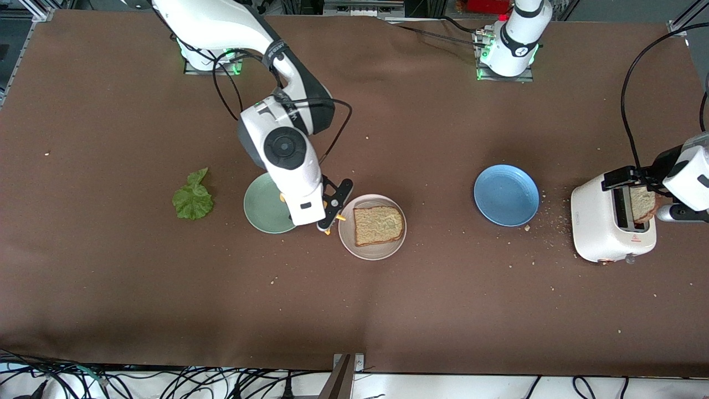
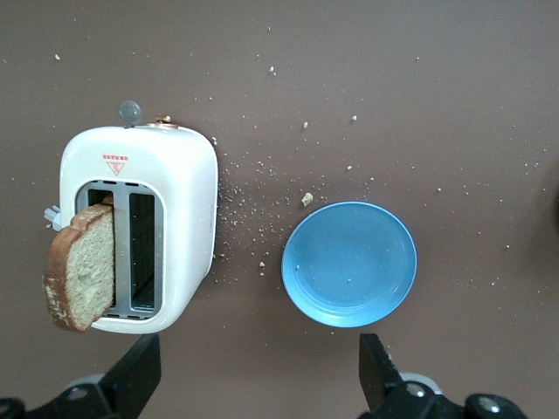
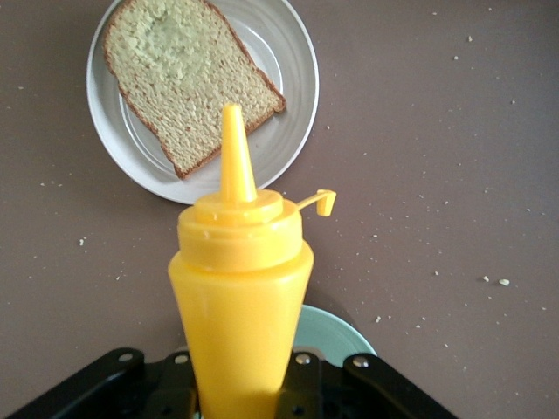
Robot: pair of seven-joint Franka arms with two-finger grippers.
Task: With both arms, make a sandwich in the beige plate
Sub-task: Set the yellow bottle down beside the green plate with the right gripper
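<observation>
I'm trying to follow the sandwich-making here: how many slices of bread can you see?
2. One slice lies flat on the beige plate near the table's middle. The other slice stands in the white toaster at the left arm's end. The toaster's second slot looks empty.

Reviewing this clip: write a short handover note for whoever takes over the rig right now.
Right gripper: shut on yellow squeeze bottle, between mint-green plate and beige plate.
Left gripper: open, above toaster and blue plate.
Done: one bread slice on beige plate.
Left: second slice sits in toaster; lettuce lies on the table toward the right arm's end.
</observation>
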